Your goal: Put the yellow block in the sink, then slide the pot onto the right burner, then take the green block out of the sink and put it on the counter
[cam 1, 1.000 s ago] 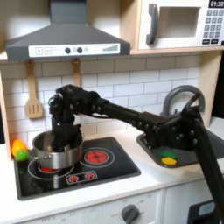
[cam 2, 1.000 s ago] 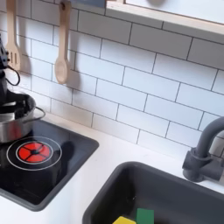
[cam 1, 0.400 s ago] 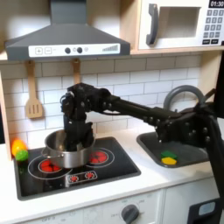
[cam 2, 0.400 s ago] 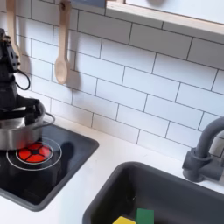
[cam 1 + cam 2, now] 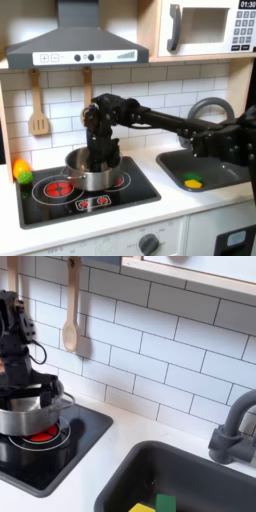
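The silver pot (image 5: 90, 171) stands on the black cooktop between the two red-ring circles and overlaps the right burner (image 5: 114, 181). My gripper (image 5: 97, 153) reaches down from above and is open at the pot's rim. In the second exterior view the pot (image 5: 27, 416) covers most of the right burner (image 5: 40, 437), with the gripper (image 5: 23, 390) at its rim. The yellow block (image 5: 143, 508) and the green block (image 5: 166, 502) lie side by side in the dark sink (image 5: 120, 478). The yellow block (image 5: 189, 183) also lies in the sink (image 5: 212, 160) in the first exterior view.
The left burner (image 5: 57, 188) is uncovered. An orange-and-green toy vegetable (image 5: 20, 171) sits at the cooktop's left. A wooden spoon (image 5: 70, 318) hangs on the tiled wall. The grey faucet (image 5: 236, 437) rises behind the sink. Cream counter (image 5: 112, 452) separates cooktop and sink.
The gripper has slid the pot rightward from the left burner toward the right burner. The blocks in the sink have not moved.
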Controlling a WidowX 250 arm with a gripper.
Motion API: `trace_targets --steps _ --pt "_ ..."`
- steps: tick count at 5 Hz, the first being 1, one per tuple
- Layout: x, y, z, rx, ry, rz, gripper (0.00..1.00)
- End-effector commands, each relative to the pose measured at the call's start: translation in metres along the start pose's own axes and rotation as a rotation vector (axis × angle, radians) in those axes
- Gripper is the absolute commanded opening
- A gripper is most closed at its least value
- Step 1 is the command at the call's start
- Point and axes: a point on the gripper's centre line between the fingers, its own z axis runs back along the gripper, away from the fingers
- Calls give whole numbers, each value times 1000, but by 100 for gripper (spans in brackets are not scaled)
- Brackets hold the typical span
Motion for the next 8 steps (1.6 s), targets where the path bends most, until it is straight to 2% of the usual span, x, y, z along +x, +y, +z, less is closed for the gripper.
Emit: trace_targets --steps 1,2,4,5,6,7,8 --pt "-26 -22 3 -14 5 -57 100" --pt "-40 -32 5 -25 4 -92 100" --pt "-60 -42 10 -25 -3 -130 100" --pt "-58 -39 20 3 -34 -122 100" --pt "-47 -31 45 2 -107 -84 100" --pt "-40 -34 66 -4 -162 -90 100" --pt "-38 -30 75 -6 -178 -83 100"
